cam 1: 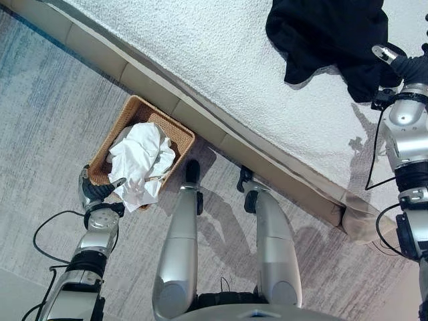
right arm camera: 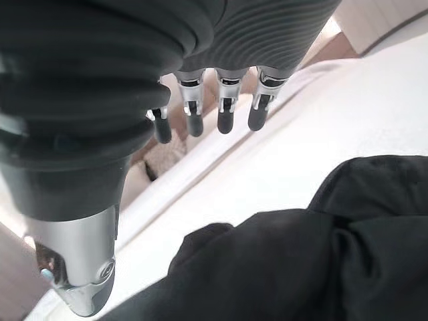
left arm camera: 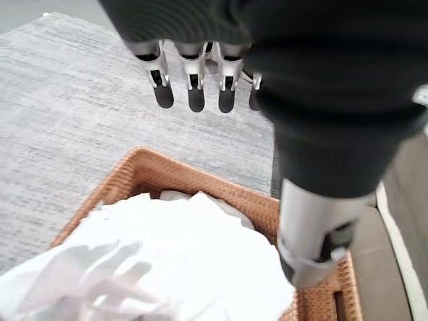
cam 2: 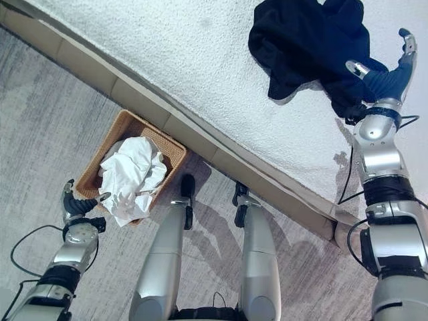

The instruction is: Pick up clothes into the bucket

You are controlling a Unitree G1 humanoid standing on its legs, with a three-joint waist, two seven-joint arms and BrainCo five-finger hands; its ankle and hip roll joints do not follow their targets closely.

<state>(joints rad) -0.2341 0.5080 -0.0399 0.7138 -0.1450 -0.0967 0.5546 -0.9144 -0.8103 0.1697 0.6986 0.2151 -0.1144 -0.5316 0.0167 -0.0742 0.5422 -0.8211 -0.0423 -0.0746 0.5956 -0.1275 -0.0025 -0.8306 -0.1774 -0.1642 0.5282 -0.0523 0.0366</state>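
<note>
A brown wicker basket (cam 1: 155,115) stands on the grey carpet against the bed's side. A crumpled white cloth (cam 1: 140,159) fills it and spills over its near rim. My left hand (cam 1: 94,192) hovers at the basket's near corner, open, its straight fingers (left arm camera: 194,94) holding nothing beside the white cloth (left arm camera: 167,254). A black garment (cam 1: 328,33) lies bunched on the bed at the far right. My right hand (cam 2: 386,75) is over the garment's right edge, open; its fingers (right arm camera: 225,115) point almost level near the dark cloth (right arm camera: 301,267).
The bed's white textured cover (cam 1: 221,53) takes up the upper half of the view. Its beige padded side rail (cam 1: 200,127) runs diagonally between bed and carpet, ending in a corner (cam 1: 361,221) at the right.
</note>
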